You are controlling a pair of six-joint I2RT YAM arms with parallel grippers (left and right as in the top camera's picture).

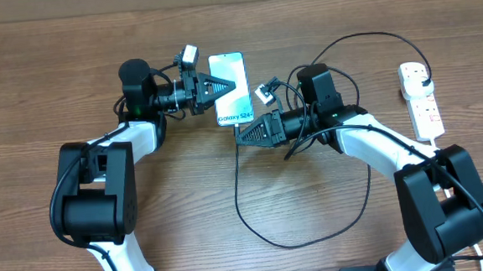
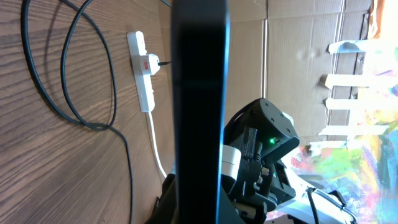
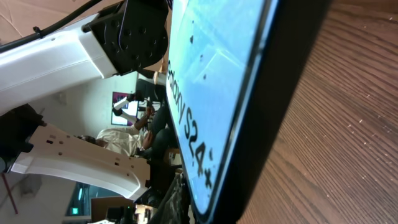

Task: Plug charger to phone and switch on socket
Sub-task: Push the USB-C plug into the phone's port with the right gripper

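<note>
The phone is held above the middle rear of the table, screen lit and facing up, with its printed text toward the near end. The left gripper reaches in from the left, its fingers lying across the phone's width. The left wrist view shows the phone edge-on down the centre of the frame, consistent with a clenched hold on its two faces. The right gripper points left, with its tip just beside the phone's near end. It is clenched, with its fingers closed together. The right wrist view shows the phone screen at close range. The charger runs from the right gripper's tip toward the front, loops wide across the table and passes behind the right arm. The socket lies at the far right, well apart from the phone. A white plug is seated near its rear end.
</note>
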